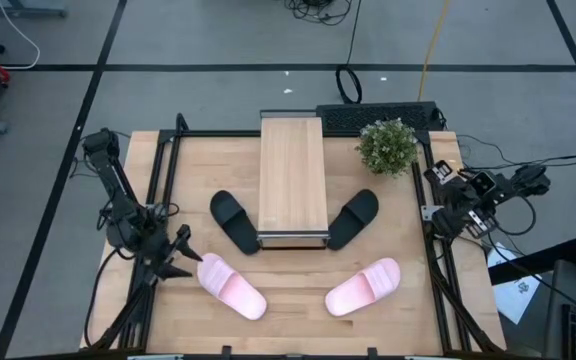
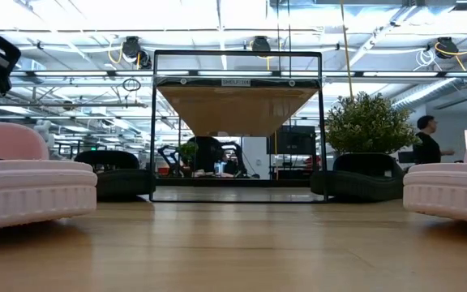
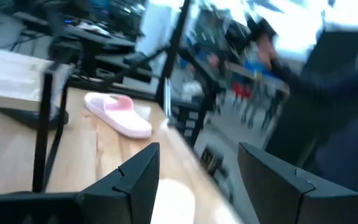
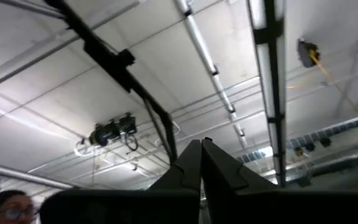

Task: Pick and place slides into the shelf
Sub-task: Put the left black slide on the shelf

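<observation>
The shelf point(image 1: 293, 180), a light wood plank on a dark frame, stands mid-table. Two black slides point(image 1: 235, 220) point(image 1: 354, 218) lie flat on the table against its near corners, one on each side. Two pink slides point(image 1: 232, 286) point(image 1: 363, 287) lie soles down nearer the front edge. My left gripper point(image 1: 186, 257) is open and level just left of the left pink slide's end, with a small gap between them. My right gripper point(image 4: 202, 163) is shut with nothing in it, raised at the table's right edge and pointing up at the ceiling.
A potted plant point(image 1: 388, 145) stands at the far right by the shelf, and a dark keyboard point(image 1: 378, 117) lies behind it. Black rails point(image 1: 163, 190) run along the table's left and right sides. A person point(image 2: 425, 139) is in the room behind.
</observation>
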